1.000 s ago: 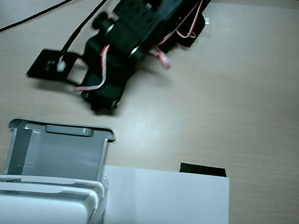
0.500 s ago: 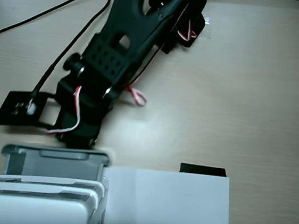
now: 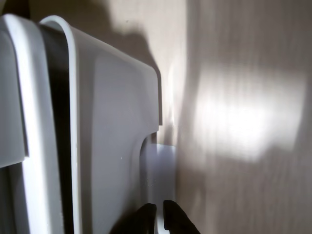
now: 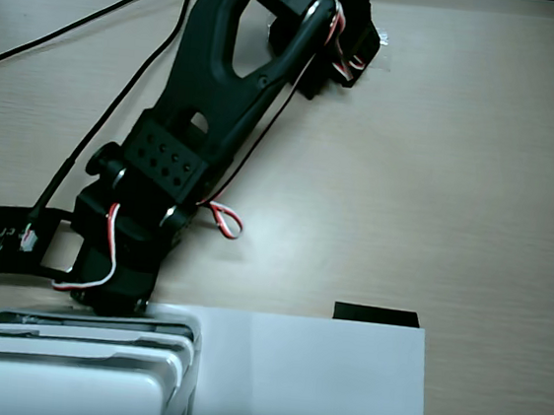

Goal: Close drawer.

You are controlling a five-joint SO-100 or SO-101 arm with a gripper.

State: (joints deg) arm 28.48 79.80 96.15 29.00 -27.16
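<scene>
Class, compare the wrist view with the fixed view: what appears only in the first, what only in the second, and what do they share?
Only the wrist view shows the dark tips of the hand, nearly closed, against the flanged front rim of the translucent grey plastic drawer, and a bright light patch on the table. Only the fixed view shows the black jointed arm, its cables and a small black rectangle. Both show the drawer, the white plastic cabinet, the flat white sheet of paper and the beige wooden table.

Bare wooden table (image 4: 479,169) lies open to the right in the fixed view, while the drawer (image 3: 112,136) and white paper sheet (image 4: 328,381) block the bottom edge.
</scene>
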